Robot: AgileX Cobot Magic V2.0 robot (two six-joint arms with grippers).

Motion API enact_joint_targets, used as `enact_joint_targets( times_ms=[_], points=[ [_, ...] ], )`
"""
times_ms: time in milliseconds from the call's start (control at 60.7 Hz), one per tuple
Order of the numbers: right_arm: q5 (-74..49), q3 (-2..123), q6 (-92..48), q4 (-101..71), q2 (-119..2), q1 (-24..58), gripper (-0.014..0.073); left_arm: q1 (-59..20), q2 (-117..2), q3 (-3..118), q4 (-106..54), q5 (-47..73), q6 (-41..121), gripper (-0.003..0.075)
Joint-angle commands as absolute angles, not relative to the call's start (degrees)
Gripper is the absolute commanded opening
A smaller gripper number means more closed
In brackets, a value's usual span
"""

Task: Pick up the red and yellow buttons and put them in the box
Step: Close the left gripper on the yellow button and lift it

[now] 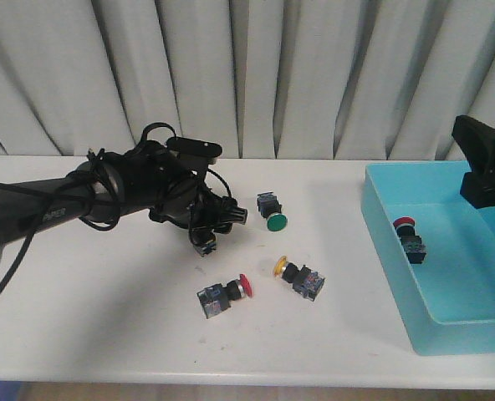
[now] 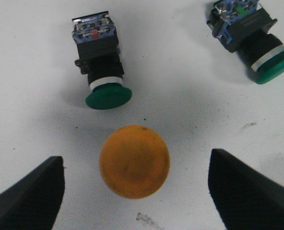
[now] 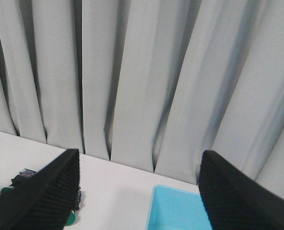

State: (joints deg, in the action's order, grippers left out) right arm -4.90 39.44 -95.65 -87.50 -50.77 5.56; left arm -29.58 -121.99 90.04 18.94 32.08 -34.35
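Buttons lie on the white counter (image 1: 105,309): one red button (image 1: 223,294), two yellow buttons (image 1: 298,276), and two green buttons (image 1: 271,210); one more red-capped button (image 1: 409,236) rests inside the box (image 1: 465,330). Left end effector (image 2: 135,191) hangs open over a yellow cap (image 2: 134,161), with two green buttons beyond. Right end effector (image 3: 139,191) is open too, near the box.

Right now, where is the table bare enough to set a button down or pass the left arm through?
Bare: the table near the front edge, left of the red button, and the strip between the yellow buttons and the box. Crowded: the middle, where the left gripper, the green buttons and the other loose buttons cluster.
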Motion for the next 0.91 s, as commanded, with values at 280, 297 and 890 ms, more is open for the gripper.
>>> enact_joint_targets(
  times_ms=[280, 297, 890],
  points=[
    [-5.12, 41.14, -94.94, -87.71, -50.23, 5.57, 0.0520, -29.63, -120.77, 91.54, 17.23, 27.33, -34.39, 0.0535],
    [-5.12, 41.14, -94.82, -87.71, -50.23, 5.57, 0.0520, -29.63, -120.85, 91.54, 17.09, 27.31, -34.39, 0.0524],
    [-8.63, 39.95, -94.44, -81.69, -51.84, 8.93, 0.0520, -27.32, -113.39, 91.54, 16.12, 29.42, -34.44, -0.0007]
  ],
)
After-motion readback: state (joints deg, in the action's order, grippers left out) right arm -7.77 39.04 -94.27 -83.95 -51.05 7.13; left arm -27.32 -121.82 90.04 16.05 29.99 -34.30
